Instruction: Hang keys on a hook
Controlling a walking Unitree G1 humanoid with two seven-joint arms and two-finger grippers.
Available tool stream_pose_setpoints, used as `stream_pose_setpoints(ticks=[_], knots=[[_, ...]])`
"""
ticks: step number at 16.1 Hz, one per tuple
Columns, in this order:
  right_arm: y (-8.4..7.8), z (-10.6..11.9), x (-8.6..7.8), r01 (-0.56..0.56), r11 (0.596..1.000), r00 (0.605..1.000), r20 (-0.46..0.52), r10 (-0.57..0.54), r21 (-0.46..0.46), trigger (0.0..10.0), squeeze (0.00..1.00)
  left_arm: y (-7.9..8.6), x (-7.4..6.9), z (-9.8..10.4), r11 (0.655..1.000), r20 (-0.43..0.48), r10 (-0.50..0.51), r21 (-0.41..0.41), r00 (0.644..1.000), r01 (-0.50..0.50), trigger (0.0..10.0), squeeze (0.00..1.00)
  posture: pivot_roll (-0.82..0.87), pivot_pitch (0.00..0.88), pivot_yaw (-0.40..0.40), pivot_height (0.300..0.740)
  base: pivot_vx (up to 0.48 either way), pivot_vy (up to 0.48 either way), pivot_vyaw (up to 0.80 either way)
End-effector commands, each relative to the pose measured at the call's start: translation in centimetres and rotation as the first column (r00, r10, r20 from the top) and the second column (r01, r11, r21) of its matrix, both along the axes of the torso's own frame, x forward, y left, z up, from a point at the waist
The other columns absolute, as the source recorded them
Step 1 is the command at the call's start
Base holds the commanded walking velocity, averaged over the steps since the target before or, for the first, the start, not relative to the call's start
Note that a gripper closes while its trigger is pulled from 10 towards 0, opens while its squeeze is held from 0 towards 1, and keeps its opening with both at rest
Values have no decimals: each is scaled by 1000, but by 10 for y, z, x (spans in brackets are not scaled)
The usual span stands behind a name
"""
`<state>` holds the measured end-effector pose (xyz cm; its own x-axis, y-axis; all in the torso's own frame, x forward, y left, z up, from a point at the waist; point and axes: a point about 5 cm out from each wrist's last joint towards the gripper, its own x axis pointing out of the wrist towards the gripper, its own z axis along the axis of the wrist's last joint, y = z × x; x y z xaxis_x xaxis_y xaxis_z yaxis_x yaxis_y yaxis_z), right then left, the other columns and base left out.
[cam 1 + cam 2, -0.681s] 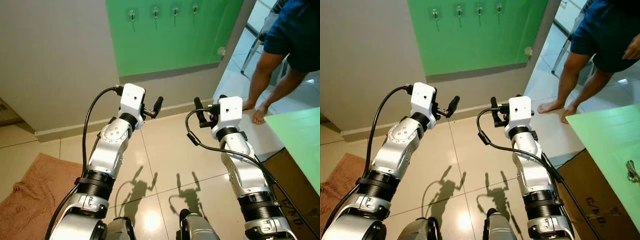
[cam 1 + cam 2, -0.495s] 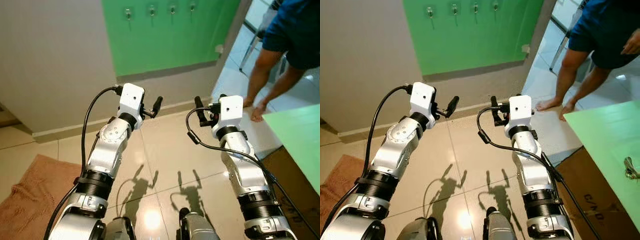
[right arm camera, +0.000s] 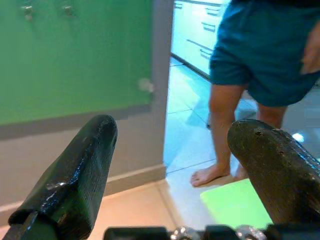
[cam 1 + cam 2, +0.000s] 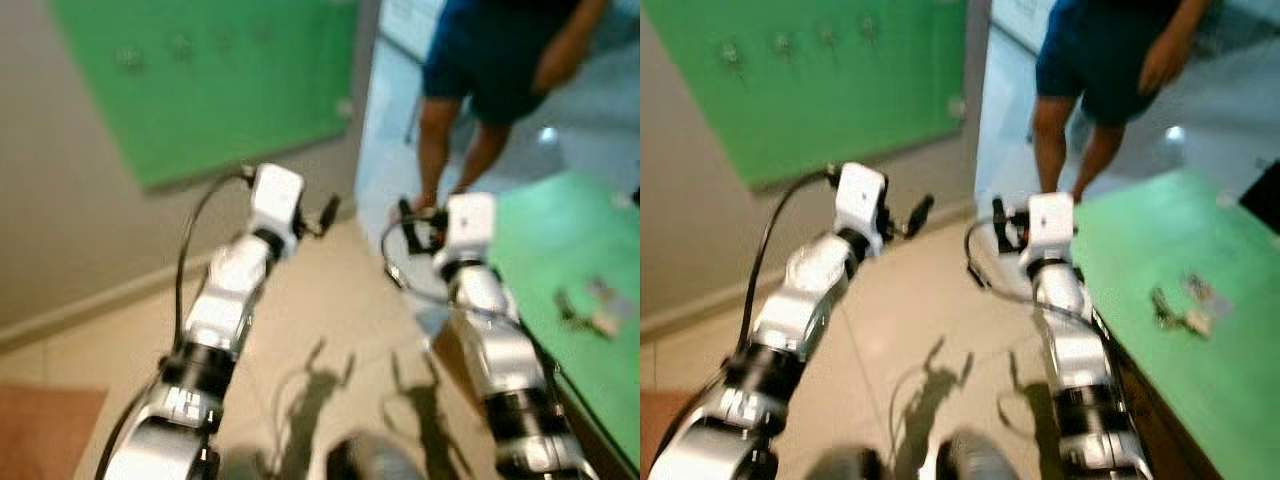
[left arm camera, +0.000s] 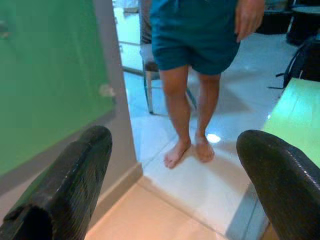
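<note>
We are looking at a blurred scene with the green table (image 4: 1200, 250) as our landmark: the keys (image 4: 1180, 308) are lying on its top, near the edge that faces our right arm, with nothing gripping them. Our right gripper (image 3: 175, 165) is hovering over the tiled floor (image 4: 900, 330) just beside the table's near corner, its two black fingers spread wide and holding nothing. Our left gripper (image 5: 170, 185) is hanging farther from the table, toward the wall, also wide open and empty. A person (image 4: 1110, 70) in dark blue shorts is standing barefoot beyond the table's far end, in the bright doorway. Away from the table, across the floor, a green wall panel (image 4: 830, 90) is carrying a row of small hooks (image 4: 780, 45) near its top; they are blurred, and we are seeing nothing hanging on them.
</note>
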<state>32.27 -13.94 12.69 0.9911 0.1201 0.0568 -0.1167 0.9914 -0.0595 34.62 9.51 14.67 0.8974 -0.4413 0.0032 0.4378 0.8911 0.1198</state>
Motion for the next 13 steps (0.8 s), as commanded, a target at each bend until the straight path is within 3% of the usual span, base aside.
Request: stream_pose_setpoints(ticks=[1,13], knots=[[7,2,1,-24,1000,1000,1,24,18,10000,0,9,2,2,1000,2,30,6,1000,-30,10000,0,-99,134,12,702,0,0,-581],[7,0,-1,-25,999,1000,-11,25,24,10000,0,12,3,-1,999,-10,40,8,999,-40,10000,0,-106,140,10,702,0,0,-597]])
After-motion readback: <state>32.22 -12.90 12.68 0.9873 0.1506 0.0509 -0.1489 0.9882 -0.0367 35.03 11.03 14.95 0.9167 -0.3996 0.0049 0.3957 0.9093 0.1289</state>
